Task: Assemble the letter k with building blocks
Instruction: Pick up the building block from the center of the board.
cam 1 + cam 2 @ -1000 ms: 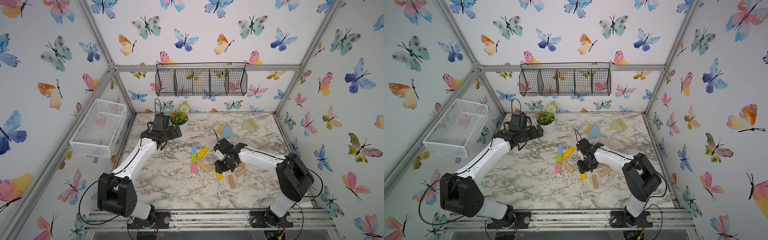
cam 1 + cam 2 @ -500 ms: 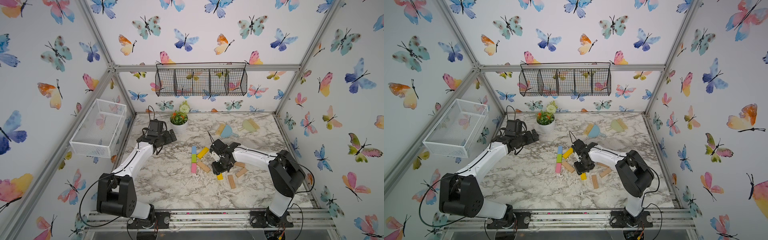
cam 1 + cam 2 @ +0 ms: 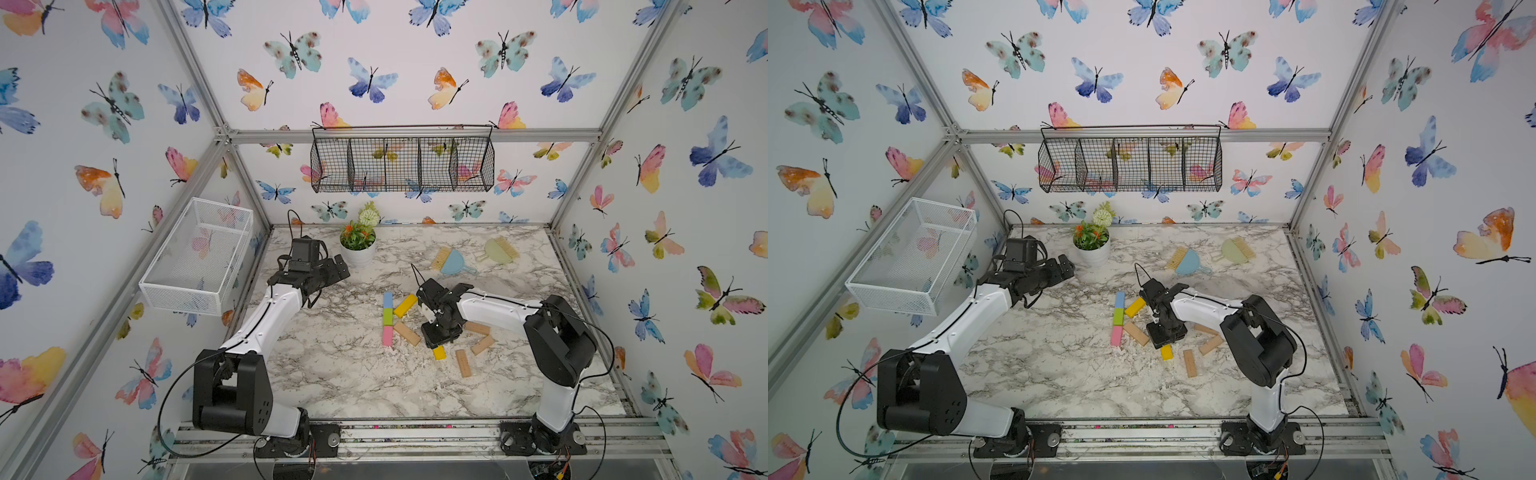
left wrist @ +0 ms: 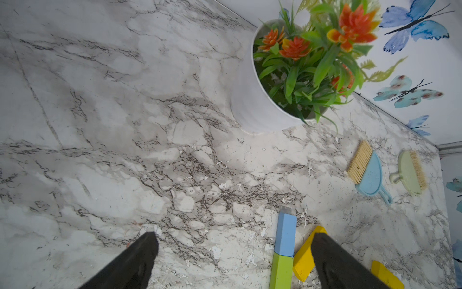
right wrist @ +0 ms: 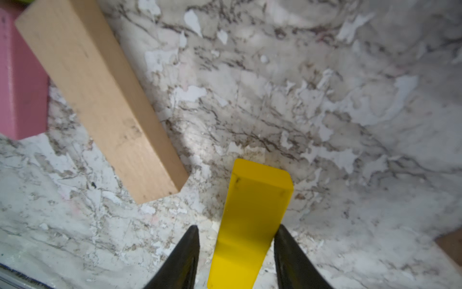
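Checking from the front edge: what sits at the right gripper (image 5: 237,227)? (MK)

Fingers narrow, set either side of a yellow block (image 5: 255,200) on the table (image 3: 332,374), whose end juts past the fingertips. One finger sits at its edge and a strip of marble shows at the other: straddled, not clamped (JL)

Off each finger? (MK)

On one side a tan block (image 5: 100,100) slants, its near corner close to the yellow end but not touching. Its far end reaches a pink block (image 5: 20,87); contact cannot be told. On the opposite side three loose tan blocks (image 3: 462,363) lie apart from one another. Beyond the pink one, a green block (image 3: 387,316) and a blue block (image 3: 387,300) carry its line on, end to end. A second yellow block (image 3: 405,305) slants off by the green-blue joint (JL)

Left gripper (image 4: 233,235)? (MK)

Farther back, above the marble, well apart from the blocks. Fingers spread wide, empty. Its wrist view looks between them to the blue, green and second yellow. A potted plant (image 4: 250,100) stands near, past the fingertips. A blue dustpan (image 4: 372,177) and a green dustpan (image 4: 410,172) lie farthest back, side by side (JL)
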